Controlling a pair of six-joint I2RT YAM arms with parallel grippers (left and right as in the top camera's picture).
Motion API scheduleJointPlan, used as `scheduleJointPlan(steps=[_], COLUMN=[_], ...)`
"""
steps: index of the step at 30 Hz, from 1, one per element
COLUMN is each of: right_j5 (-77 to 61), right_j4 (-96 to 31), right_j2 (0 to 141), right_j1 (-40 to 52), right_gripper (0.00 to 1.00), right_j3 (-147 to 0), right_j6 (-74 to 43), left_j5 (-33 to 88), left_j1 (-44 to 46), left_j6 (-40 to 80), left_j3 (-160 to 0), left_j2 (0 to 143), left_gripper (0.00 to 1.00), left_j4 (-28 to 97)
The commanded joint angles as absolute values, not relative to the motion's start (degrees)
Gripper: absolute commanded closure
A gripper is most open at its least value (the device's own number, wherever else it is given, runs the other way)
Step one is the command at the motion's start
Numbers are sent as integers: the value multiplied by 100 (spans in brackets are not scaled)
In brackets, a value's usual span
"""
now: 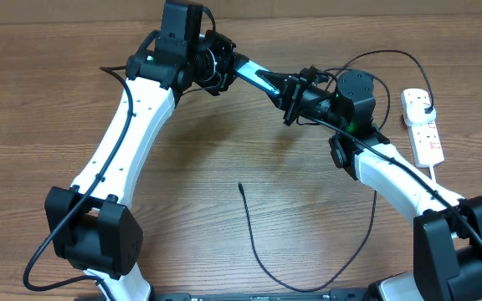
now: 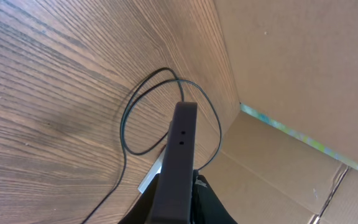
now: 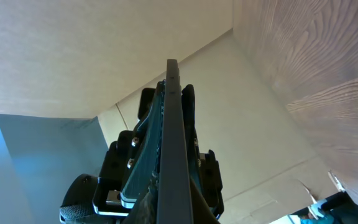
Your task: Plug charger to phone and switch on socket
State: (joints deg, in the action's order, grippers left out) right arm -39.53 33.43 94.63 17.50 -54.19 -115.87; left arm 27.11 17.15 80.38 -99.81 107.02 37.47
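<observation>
Phone: the phone (image 1: 256, 78) is up off the tabletop (image 1: 40, 100), slanting between my two arms, its lit cyan face upward

Left fingers: my left fingers (image 2: 207, 205) are closed on one end of the phone, whose dark edge rises straight out of them in the left wrist view

Right fingers: my right fingers (image 1: 293, 99) look clamped on the other end, and the phone stands edge-on in the middle of the right wrist view

Charger: the charger (image 1: 253, 251) lies on the tabletop, its small tip (image 1: 240, 186) free and well apart from the phone, held by neither arm

Socket: the socket (image 1: 425, 134) sits at the far right with a white plug (image 1: 426, 102) seated in its top outlet

Switch: too small to tell whether it is on

Done so far: the phone is lifted and the plug seems to be in the strip

Left to do: I judge most of it, namely picking up the tip, pushing it into the phone's port and pressing the switch
</observation>
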Motion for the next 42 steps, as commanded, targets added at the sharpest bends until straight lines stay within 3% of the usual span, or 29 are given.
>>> scheduleJointPlan(steps=[1, 10, 11, 15, 19, 23, 26, 36, 42], right_j5=[-4263, -4276, -4281, -4383, -4381, -4383, -4383, -4399, -4539], right_j4=[3579, 3579, 3579, 3577, 3577, 3577, 3577, 3483, 2576], right_j2=[9341, 9341, 9341, 9341, 9341, 9341, 9341, 9341, 9341], right_j1=[1806, 1806, 1806, 1804, 1804, 1804, 1793, 1706, 1452], right_gripper=[96, 96, 92, 59, 45, 15, 2, 0, 0], right_j3=[-5557, -5557, -5557, -5557, -5557, -5557, -5557, -5557, -5557], right_j6=[-11723, -11721, -11719, -11716, -11502, -11500, -11216, -10106, -9039], left_j5=[2508, 2506, 2508, 2506, 2506, 2484, 2488, 2722, 3415], left_j1=[1741, 1741, 1741, 1741, 1739, 1699, 1573, 882, 298], left_j6=[8145, 8143, 8143, 8141, 8099, 8007, 7907, 7435, 6434], left_j3=[-10033, -10033, -10033, -10033, -10033, -10033, -10033, -10033, -10033], left_j2=[10639, 10639, 10639, 10639, 10639, 10639, 10639, 10639, 10639], left_gripper=[94, 96, 96, 96, 96, 96, 96, 96, 96], left_j4=[3913, 3918, 3918, 3918, 3916, 3913, 3942, 4163, 4176])
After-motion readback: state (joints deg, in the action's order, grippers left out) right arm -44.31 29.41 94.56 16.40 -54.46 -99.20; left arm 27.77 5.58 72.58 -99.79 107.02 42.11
